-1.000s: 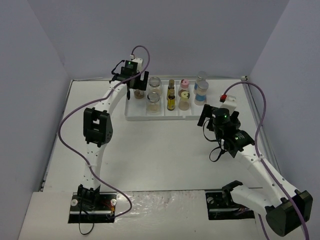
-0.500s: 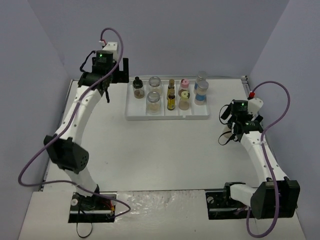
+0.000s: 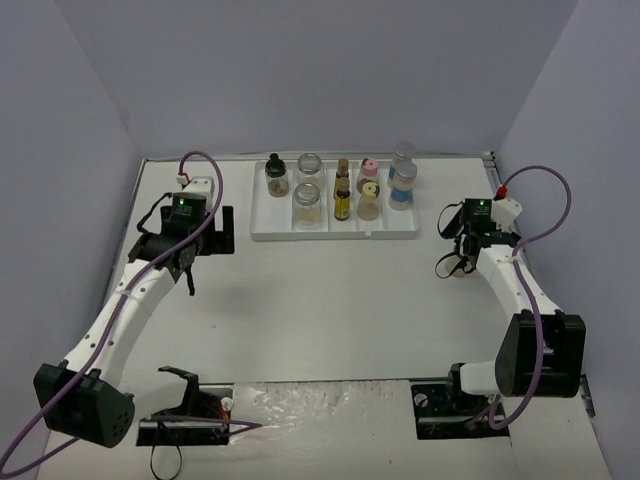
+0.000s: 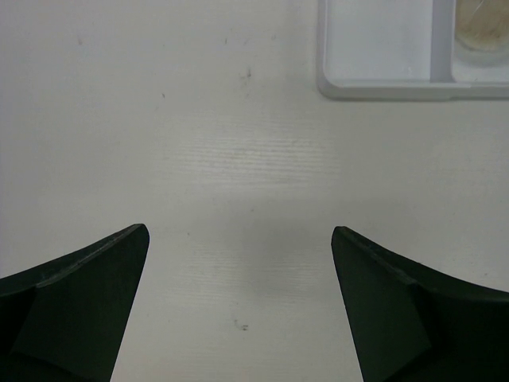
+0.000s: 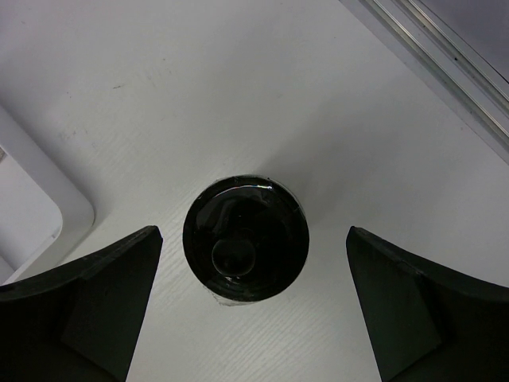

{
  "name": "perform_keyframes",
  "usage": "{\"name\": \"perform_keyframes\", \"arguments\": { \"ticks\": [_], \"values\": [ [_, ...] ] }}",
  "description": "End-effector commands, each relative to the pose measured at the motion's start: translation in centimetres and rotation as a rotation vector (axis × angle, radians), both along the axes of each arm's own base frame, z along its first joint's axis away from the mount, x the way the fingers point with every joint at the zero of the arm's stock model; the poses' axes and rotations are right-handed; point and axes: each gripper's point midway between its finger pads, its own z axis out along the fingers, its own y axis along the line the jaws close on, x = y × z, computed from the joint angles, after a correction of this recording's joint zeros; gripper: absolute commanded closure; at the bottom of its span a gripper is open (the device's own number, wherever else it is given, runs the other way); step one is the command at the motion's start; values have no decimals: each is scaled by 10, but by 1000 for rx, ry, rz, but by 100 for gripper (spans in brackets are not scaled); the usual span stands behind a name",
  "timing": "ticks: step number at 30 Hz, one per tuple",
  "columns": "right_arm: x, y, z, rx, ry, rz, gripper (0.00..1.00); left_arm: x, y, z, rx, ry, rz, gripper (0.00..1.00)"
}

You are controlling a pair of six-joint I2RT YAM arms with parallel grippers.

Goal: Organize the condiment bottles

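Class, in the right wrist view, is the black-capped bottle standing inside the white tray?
No, the black-capped bottle stands on the bare table, apart from the white tray, whose corner shows at the left edge.

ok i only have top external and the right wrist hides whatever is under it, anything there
Observer: Yes, a black-capped bottle stands upright on the table, right under the right gripper.
Operator: gripped
Observer: No, the jaws are open, with a gap on each side of the bottle.
Operator: and the left, holding anything
Observer: No, the left wrist view shows only bare table between the open jaws of the left gripper.
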Motion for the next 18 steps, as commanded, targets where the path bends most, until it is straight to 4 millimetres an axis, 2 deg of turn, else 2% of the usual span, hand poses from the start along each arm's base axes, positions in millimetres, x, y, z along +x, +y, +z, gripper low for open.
{"name": "perform_keyframes", "arguments": {
  "ticks": [1,3,6,9,12,15,16,18],
  "values": [
    [10,-6,-1,-18,-42,-21,10,7,9,42,-20,-190,44,3],
    [11,-6,-3,-20,-41,-18,14,7,10,41,-17,-196,47,3],
    [13,-3,-6,-12,-37,-4,25,8,10,36,-13,-188,46,3],
    [14,1,-10,4,-28,18,47,6,13,32,0,-178,50,3],
    [14,8,-4,17,-48,53,71,4,14,31,3,-180,55,3],
    [16,24,10,34,-92,120,90,3,17,33,11,-186,63,3],
    [19,43,19,35,-112,183,98,3,17,33,12,-187,62,3],
    [25,82,35,29,-143,317,100,3,17,35,10,-193,62,3]
  ]
}}
